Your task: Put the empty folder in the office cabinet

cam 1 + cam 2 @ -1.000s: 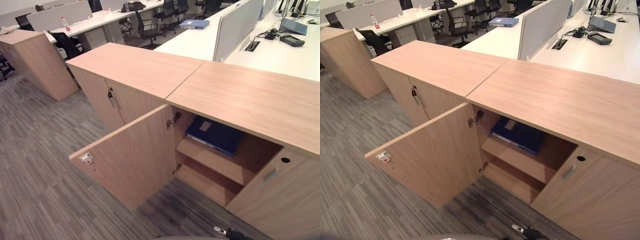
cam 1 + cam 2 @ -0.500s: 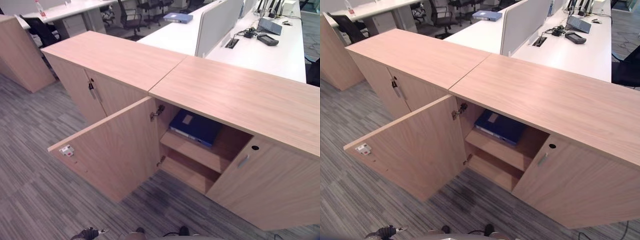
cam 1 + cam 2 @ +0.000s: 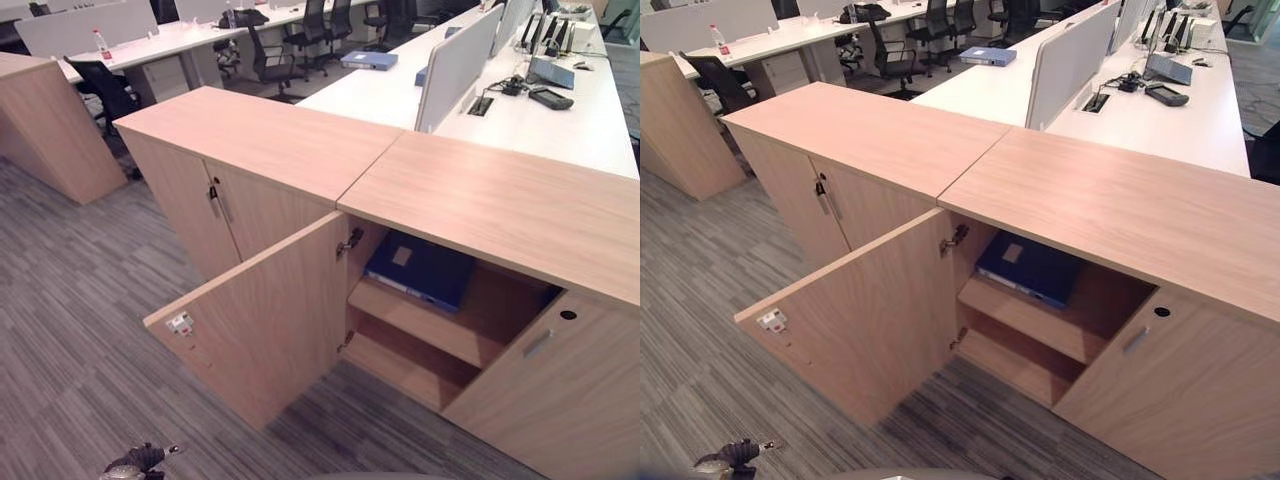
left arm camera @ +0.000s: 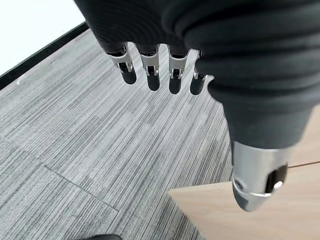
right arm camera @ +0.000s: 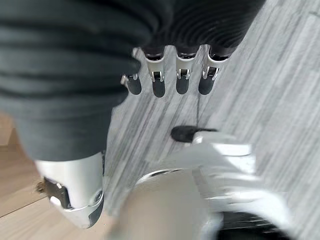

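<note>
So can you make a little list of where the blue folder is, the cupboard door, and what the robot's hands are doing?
folder: blue folder lying flat on the upper shelf inside the cabinet
door: left door swung open; right door closed
left hand: open, holding nothing, over the carpet
right hand: open, holding nothing

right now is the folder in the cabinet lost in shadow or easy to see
Left eye view: the blue folder on the upper shelf sits in the cabinet top's shade but shows plainly; the lower shelf is darker. Right eye view: the white desk is bright, without harsh glare.
</note>
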Robot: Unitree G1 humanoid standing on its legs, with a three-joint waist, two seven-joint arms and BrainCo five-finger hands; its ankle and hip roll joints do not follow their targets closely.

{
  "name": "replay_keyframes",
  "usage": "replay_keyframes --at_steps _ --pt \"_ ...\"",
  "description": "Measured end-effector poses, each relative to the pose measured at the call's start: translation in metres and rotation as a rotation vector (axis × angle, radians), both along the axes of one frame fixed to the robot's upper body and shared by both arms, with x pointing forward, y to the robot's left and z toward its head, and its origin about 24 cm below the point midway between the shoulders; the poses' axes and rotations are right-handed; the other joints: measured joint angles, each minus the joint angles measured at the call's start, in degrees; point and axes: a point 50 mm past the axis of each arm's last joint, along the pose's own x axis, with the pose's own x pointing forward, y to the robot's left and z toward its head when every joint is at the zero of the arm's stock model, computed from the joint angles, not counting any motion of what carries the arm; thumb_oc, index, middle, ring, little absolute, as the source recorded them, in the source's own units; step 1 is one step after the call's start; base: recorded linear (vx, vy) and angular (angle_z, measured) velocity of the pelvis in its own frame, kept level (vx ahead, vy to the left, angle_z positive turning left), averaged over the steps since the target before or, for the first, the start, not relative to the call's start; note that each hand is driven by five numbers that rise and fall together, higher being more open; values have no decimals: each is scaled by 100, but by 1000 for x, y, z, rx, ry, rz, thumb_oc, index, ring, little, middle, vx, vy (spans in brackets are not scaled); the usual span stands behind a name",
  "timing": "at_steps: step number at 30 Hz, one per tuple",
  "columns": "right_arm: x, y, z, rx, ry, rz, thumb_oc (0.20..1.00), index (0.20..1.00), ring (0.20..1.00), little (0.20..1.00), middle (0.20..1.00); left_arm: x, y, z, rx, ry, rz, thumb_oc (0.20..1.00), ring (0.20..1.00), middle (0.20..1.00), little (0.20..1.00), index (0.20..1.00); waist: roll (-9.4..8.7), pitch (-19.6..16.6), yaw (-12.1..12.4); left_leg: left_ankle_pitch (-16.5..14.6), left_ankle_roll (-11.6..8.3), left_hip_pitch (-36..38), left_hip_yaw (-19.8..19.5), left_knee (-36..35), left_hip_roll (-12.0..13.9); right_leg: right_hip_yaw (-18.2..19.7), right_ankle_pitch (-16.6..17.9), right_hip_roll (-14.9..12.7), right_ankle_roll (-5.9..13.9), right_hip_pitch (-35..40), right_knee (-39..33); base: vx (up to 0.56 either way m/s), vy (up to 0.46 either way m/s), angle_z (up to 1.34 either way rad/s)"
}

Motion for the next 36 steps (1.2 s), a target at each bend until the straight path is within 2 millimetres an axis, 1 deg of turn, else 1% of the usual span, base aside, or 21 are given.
replay_keyframes --at_steps 2,4,6,8,11,14,15,16,19,21,24,27,31,32,34,35,36 --pt "7 -1 1 -3 -16 5 1000 1000 1000 1000 1000 1 0 0 -8 -4 4 1000 1000 1000 1000 1000 43 -11 13 -28 -6 55 55 -5 18 54 -4 19 -4 13 0 -2 48 -14" --pt "9 -3 2 -7 -22 6 1000 1000 1000 1000 1000 3 -1 0 -19 -14 8 1000 1000 1000 1000 1000 77 -24 15 -54 -26 63 71 -13 37 77 -30 34 -3 12 -1 -5 29 -9" --pt "4 -4 1 -6 -8 4 1000 1000 1000 1000 1000 2 0 1 -25 -22 27 1000 1000 1000 1000 1000 74 -35 4 -106 -51 41 82 -58 70 113 -69 60 -14 -7 -1 -6 32 -8" --pt "-11 -4 0 -3 33 1 1000 1000 1000 1000 1000 2 3 2 -22 -21 36 1000 1000 1000 1000 1000 50 -100 8 -102 -57 19 93 -58 106 131 -69 76 -15 -60 0 -12 15 -4" --pt "-25 -6 0 -5 69 -8 1000 1000 1000 1000 1000 4 5 4 -19 -28 30 1000 1000 1000 1000 1000 19 -129 -12 -77 -59 22 122 -57 137 168 -52 112 -34 -86 -1 -19 6 -6" --pt "-28 -6 0 -6 74 -10 1000 1000 1000 1000 1000 10 4 5 -21 -43 15 1000 1000 1000 1000 1000 13 -133 -31 -65 -40 24 151 -56 140 189 -48 115 -34 -87 -2 -13 -2 -4" --pt "-28 -6 0 -6 73 -10 1000 1000 1000 1000 1000 14 3 6 -21 -50 10 1000 1000 1000 1000 1000 8 -137 -44 -65 -39 26 152 -54 139 189 -47 115 -33 -88 -2 0 0 0" --pt "-26 -6 0 -5 70 -9 1000 1000 1000 1000 1000 23 2 8 -21 -69 -2 1000 1000 1000 1000 1000 0 -141 -61 -49 -60 30 151 -39 138 188 -24 115 0 -86 -2 -43 -14 0" --pt "-22 -6 0 -5 58 -6 1000 1000 1000 1000 1000 41 -1 12 -19 -107 -54 1000 1000 1000 1000 1000 -2 -144 -74 -45 -65 33 152 -5 139 193 -4 125 -26 -77 -2 -12 -4 0" --pt "-20 -6 0 -5 55 -4 1000 1000 1000 1000 1000 49 -2 15 -20 -134 -59 1000 1000 1000 1000 1000 5 -146 -77 -44 -65 34 154 -5 139 196 -4 147 -27 -75 -2 0 0 0" --pt "-20 -6 0 -5 52 -5 1000 1000 1000 1000 1000 63 1 23 -30 -207 -18 1000 1000 1000 1000 1000 6 -146 -80 -43 -67 25 152 -6 145 197 -4 154 -27 -78 -2 0 0 0" --pt "-19 -6 0 -4 47 -6 1000 1000 1000 1000 1000 72 5 29 -22 -246 -5 1000 1000 1000 1000 1000 10 -144 -86 -44 -67 27 156 -7 148 198 -10 156 -25 -82 -2 0 0 0" --pt "-17 -3 0 13 22 1 1000 1000 1000 1000 1000 73 28 45 21 -278 79 1000 1000 1000 1000 1000 -58 -121 -108 -45 -71 23 182 -7 177 207 -12 185 -27 -102 -2 -10 -12 -2" --pt "-17 -3 0 13 22 1 1000 1000 1000 1000 1000 73 28 45 21 -278 79 1000 1000 1000 1000 1000 -58 -121 -108 -45 -71 23 182 -7 177 207 -12 185 -27 -102 -2 0 0 0" --pt "-15 -2 0 18 21 4 1000 1000 1000 1000 1000 72 50 61 95 -273 99 1000 1000 1000 1000 1000 -136 -117 -92 -47 -83 14 186 -7 192 208 -15 199 -29 -107 -1 0 0 0" --pt "-15 -2 0 19 20 5 1000 1000 1000 1000 1000 71 54 64 111 -271 97 1000 1000 1000 1000 1000 -172 -134 -85 -47 -85 16 185 -8 193 207 -16 199 -31 -102 -2 0 0 0" --pt "-14 -2 0 23 17 6 1000 1000 1000 1000 1000 69 58 67 123 -265 102 1000 1000 1000 1000 1000 -171 -134 -87 -47 -86 17 188 -7 193 208 -15 199 -34 -105 -1 0 0 0"
